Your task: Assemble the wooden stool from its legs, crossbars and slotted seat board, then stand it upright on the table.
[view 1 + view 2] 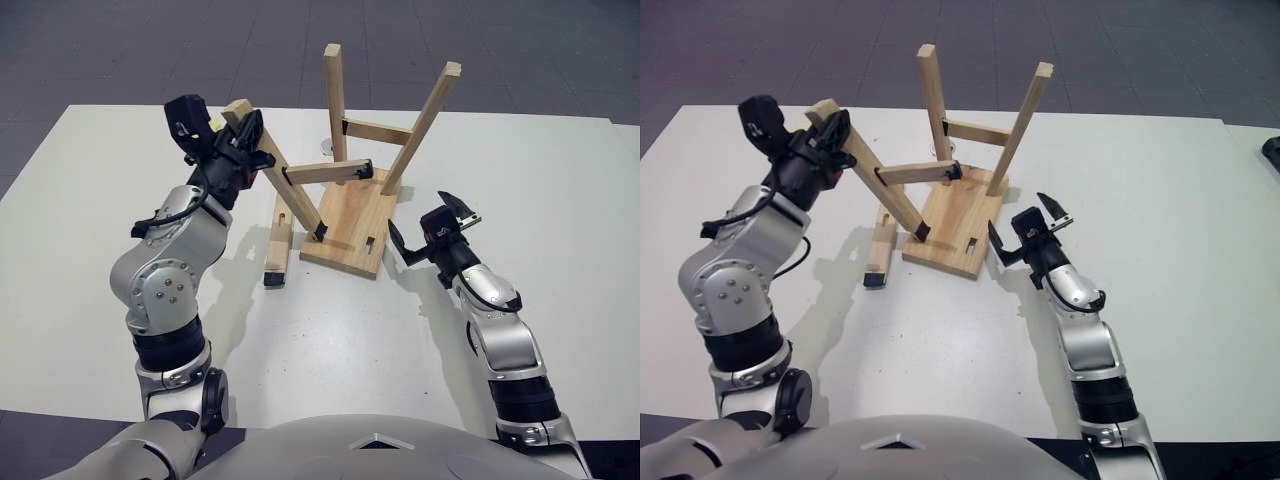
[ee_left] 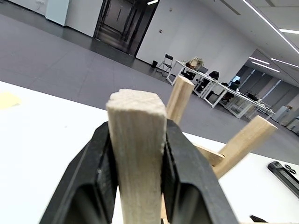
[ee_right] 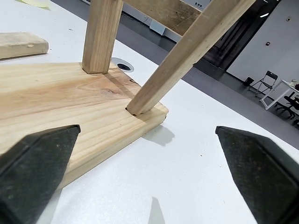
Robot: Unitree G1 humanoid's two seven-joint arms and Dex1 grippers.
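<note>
The left gripper is clamped on the top end of a leg. The leg slants down toward the table's right edge, its foot at the seat board's near slot, seemingly not yet seated. The right gripper, wide open and empty, sits just beside the board.

Light: bright, even, ceiling strips | Shadows: soft, on table just beside seat board | Focus: right gripper fingers blurred close-up
</note>
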